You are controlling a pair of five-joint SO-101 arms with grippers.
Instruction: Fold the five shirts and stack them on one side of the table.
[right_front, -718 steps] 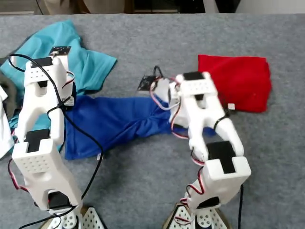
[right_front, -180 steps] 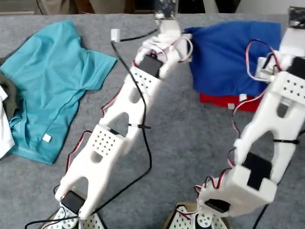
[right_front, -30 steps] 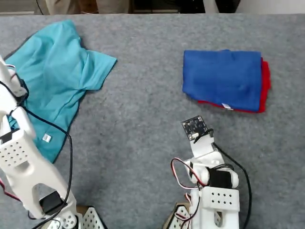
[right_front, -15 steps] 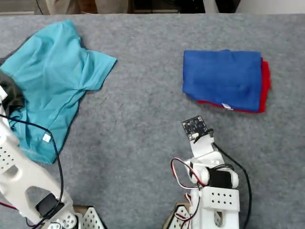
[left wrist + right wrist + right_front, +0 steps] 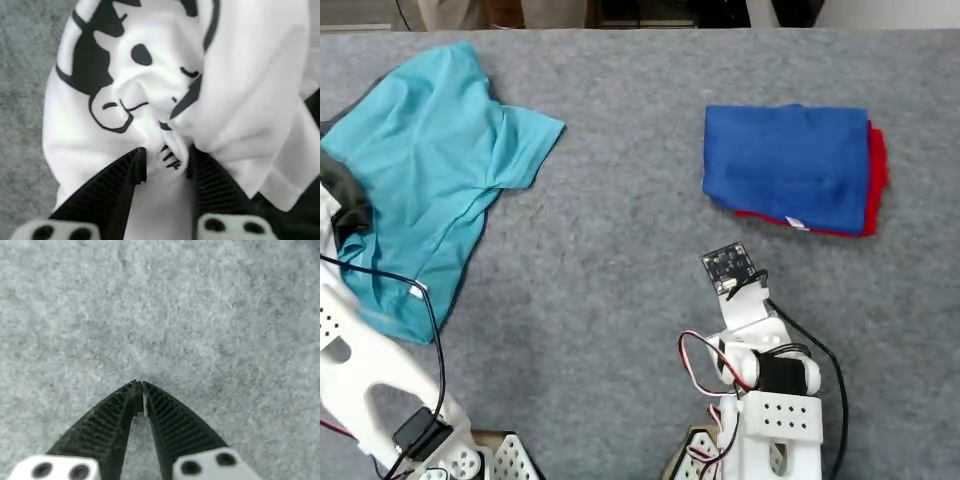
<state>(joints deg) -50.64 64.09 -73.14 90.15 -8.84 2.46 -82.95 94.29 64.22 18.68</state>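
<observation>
My left gripper (image 5: 166, 152) is closing on a bunched fold of the white shirt (image 5: 240, 75), which has a black cartoon print. Its arm (image 5: 360, 370) leans off the picture's left edge. Beside that edge a teal shirt (image 5: 430, 170) lies spread out and unfolded. At the back right, the folded blue shirt (image 5: 785, 165) rests on the folded red shirt (image 5: 877, 165). My right gripper (image 5: 142, 385) is shut on nothing, just above bare grey cloth. Its arm (image 5: 760, 370) is tucked back at the front of the table.
A dark garment (image 5: 345, 205) is crumpled at the left edge, partly on the teal shirt. The grey felt table (image 5: 620, 150) is bare between the teal shirt and the stack. A loose black cable (image 5: 435, 330) from the left arm hangs over the teal shirt's hem.
The left arm has swung further left and towards the front, off the teal shirt and past the picture's left edge. The right arm has pulled back to the front of the table.
</observation>
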